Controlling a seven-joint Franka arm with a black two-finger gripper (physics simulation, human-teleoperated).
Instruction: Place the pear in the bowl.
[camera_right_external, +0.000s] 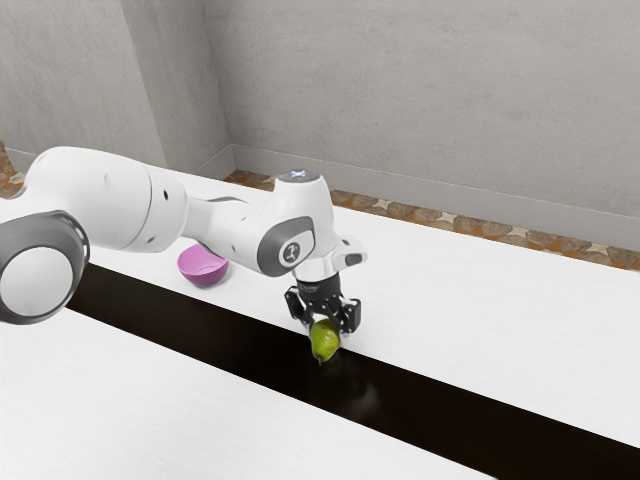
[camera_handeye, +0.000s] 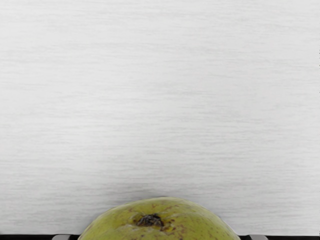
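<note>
My gripper (camera_right_external: 325, 318) is low over the table, right at the green pear (camera_right_external: 325, 341), whose upper part it overlaps in the exterior view. The pear's stem points toward that view's lower edge. In the wrist view the pear (camera_handeye: 165, 222) shows its dark blossom end at the lower edge, just under my hand. I cannot make out whether the pear is gripped. The pink bowl (camera_right_external: 203, 266) stands upright on the table toward the exterior view's left, apart from the gripper and pear, and no object is visible in it.
The white table (camera_right_external: 480, 300) has a long dark band (camera_right_external: 240, 345) across it, beside the pear. My forearm reaches above the table near the bowl. Behind the table's far edge are a stone-patterned floor (camera_right_external: 430, 215) and a grey wall (camera_right_external: 430, 100).
</note>
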